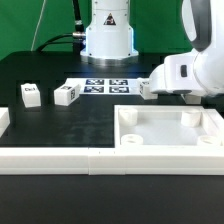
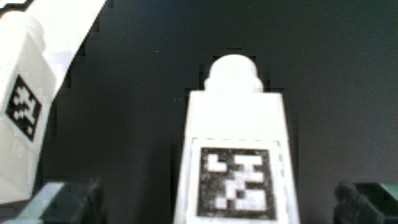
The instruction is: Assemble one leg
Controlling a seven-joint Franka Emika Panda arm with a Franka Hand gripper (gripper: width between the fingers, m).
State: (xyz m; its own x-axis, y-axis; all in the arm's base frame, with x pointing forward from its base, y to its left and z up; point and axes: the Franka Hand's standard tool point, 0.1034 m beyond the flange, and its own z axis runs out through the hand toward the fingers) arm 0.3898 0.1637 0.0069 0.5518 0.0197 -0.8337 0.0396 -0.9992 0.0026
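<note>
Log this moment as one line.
gripper: open | target: small white stubby plastic leg with square tag, lying between the fingers, not gripped | step: grasp pending

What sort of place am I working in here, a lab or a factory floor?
Most likely a robotics lab bench: a black table before a green backdrop, the marker board lying on it, and loose white parts such as a tagged leg.
</note>
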